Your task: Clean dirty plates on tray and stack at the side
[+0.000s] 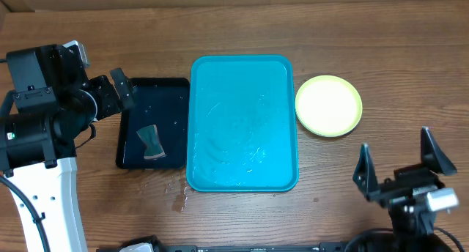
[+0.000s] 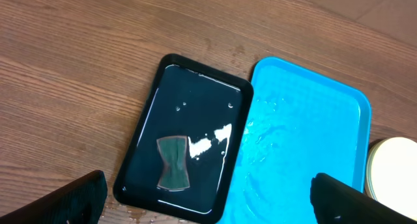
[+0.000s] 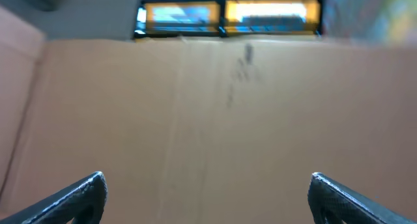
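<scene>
I have the tray (image 1: 244, 124) in the middle of the worktop (image 1: 396, 39), its turquoise floor wet and streaked. The plates (image 1: 328, 105) sit on the wood just off the tray's right long edge, beside its far half. I see a yellow-green rim and a pale centre on top, and cannot tell how many lie beneath. Close against the tray's left edge is a black tray (image 1: 154, 82) holding a film of water and a dark sponge (image 1: 152, 143) toward its near end. Drops of water (image 1: 179, 197) spot the wood by the tray's near left corner. My left pincer (image 1: 122, 91) hangs left of the tray, over the black tray's far left corner, jaws spread wide and gripping nothing. My right pincer (image 1: 396, 164) is off the tray's near right corner, well apart from the plates — jaws wide too, and empty. Its wrist view gives me only a blurred cardboard wall (image 3: 208, 120).
</scene>
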